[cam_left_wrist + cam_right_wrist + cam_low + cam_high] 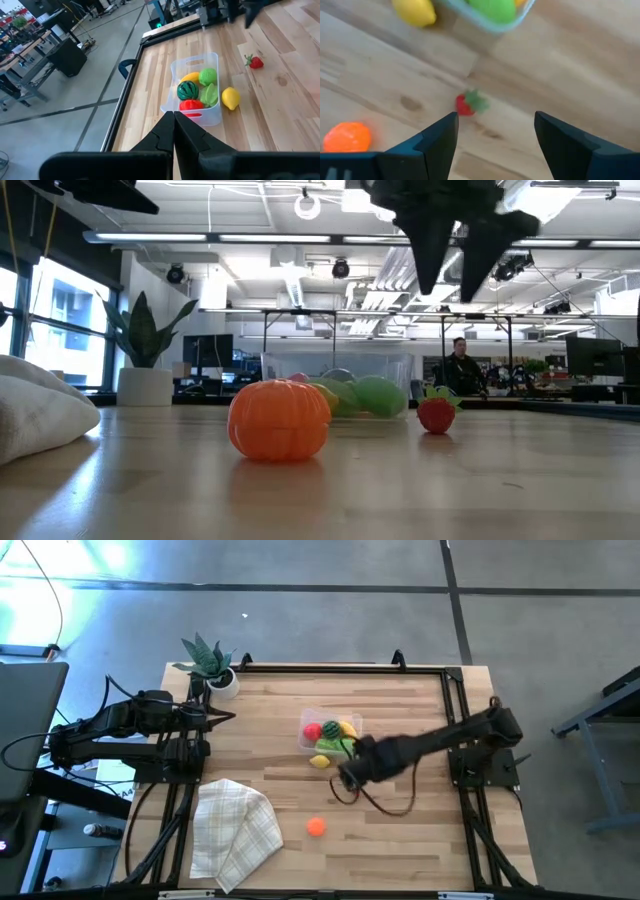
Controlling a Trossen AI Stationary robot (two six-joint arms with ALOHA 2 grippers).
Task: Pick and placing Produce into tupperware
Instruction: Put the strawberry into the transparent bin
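On the bare wood just off the tupperware (195, 90), a small red strawberry (466, 105) with a green cap lies alone, at about 5 o'clock from the container in the high view. In that view it is hidden under the right arm.

The tub holds a watermelon piece, a red piece, green and yellow ones. A lemon (230, 97) rests against its outer wall. An orange piece (316, 827) sits well apart, toward 6 o'clock, near the checked cloth (233, 830).

The right gripper (495, 137) hangs above the table with fingers spread, nothing between them. In its wrist view the strawberry lies ahead of the gap, offset toward one finger. Judgement: a small sideways shift, then a descent, should straddle it.

The left gripper (174, 131) waits at the table's 9 o'clock edge, fingers pressed together, much farther off.
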